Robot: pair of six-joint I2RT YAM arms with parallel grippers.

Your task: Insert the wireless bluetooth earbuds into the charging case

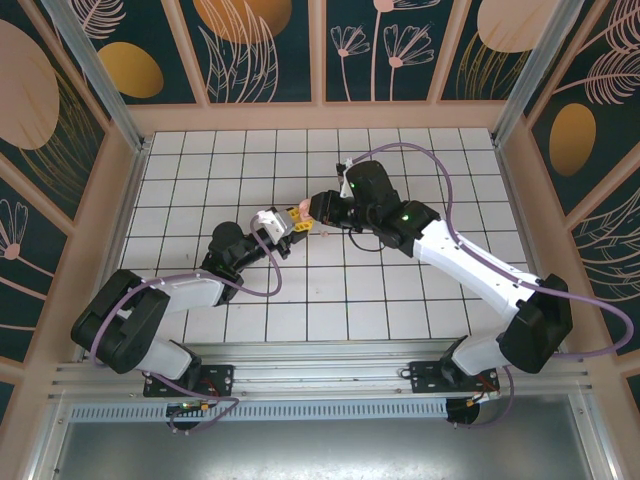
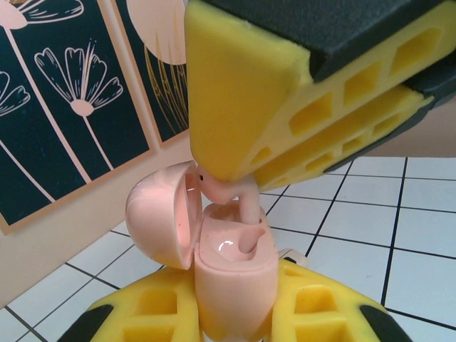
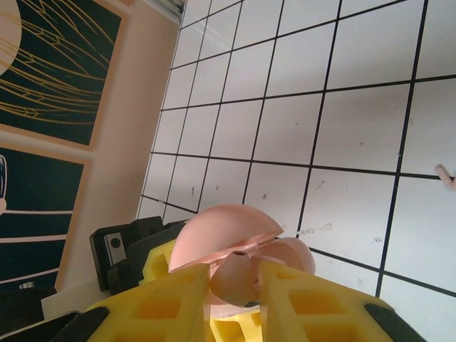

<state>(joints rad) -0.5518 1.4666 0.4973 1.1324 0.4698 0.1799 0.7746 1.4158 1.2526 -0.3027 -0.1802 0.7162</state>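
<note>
The left tool (image 2: pixel 229 317) clamps the likely slippery charging case (image 2: pixel 235 267), lid (image 2: pixel 158 214) open toward 9 o'clock. At its 12 o'clock a surely featherlight earbud (image 2: pixel 246 205) meets the right tool (image 3: pixel 234 285), whose grip I cannot tell; pinch its head.

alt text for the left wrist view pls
The left gripper clamps an open pink charging case, lid swung left, while the right gripper above holds an earbud stem-down at its slot. White gridded table and dark floral wall behind.
</note>
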